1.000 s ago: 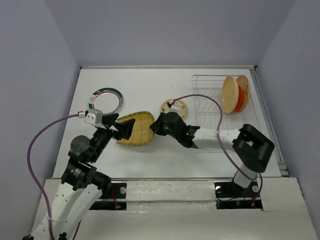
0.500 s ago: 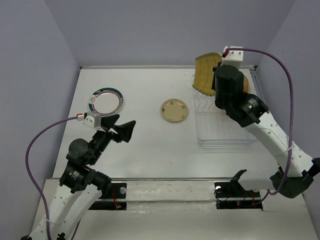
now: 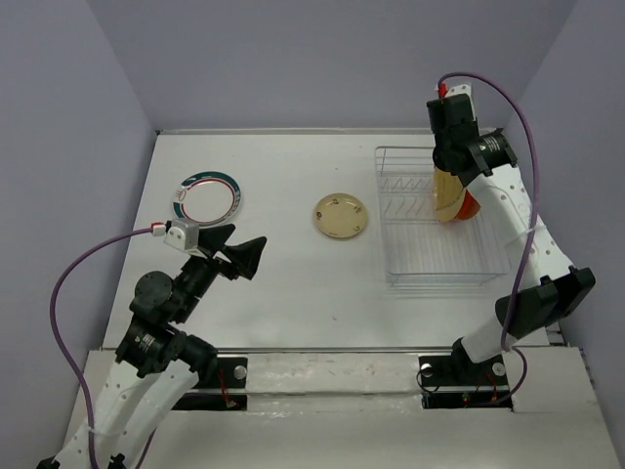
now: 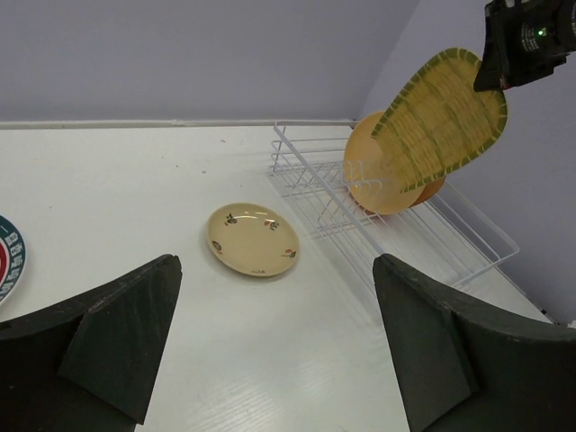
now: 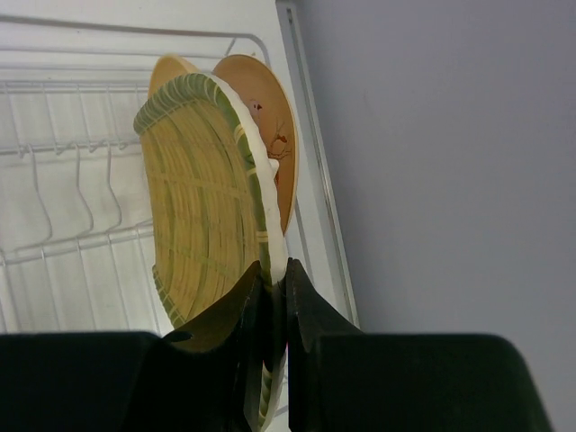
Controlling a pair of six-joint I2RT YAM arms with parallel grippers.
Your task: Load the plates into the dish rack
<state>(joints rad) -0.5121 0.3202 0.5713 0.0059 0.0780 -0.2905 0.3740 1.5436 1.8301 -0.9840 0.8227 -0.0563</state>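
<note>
The right gripper (image 5: 277, 270) is pinched nearly closed on the rim of the yellow woven-pattern plate (image 5: 202, 189). It holds the plate on edge over the white wire dish rack (image 3: 430, 249), just beside the plain peach round plate (image 4: 364, 171) standing in it. The left gripper (image 3: 237, 252) gapes wide and empty, well apart from the rack.

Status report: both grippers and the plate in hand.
Left gripper open, idle. Right gripper shut on yellow patterned plate, tilted over dish rack beside racked peach plate. No obstruction seen.

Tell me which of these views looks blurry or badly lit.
Top external: sharp and evenly lit, no glare. Left wrist: its own fingers loom dark and soft-edged up close, dish rack crisp. Right wrist: fingers nearly black, yellow plate in focus.
</note>
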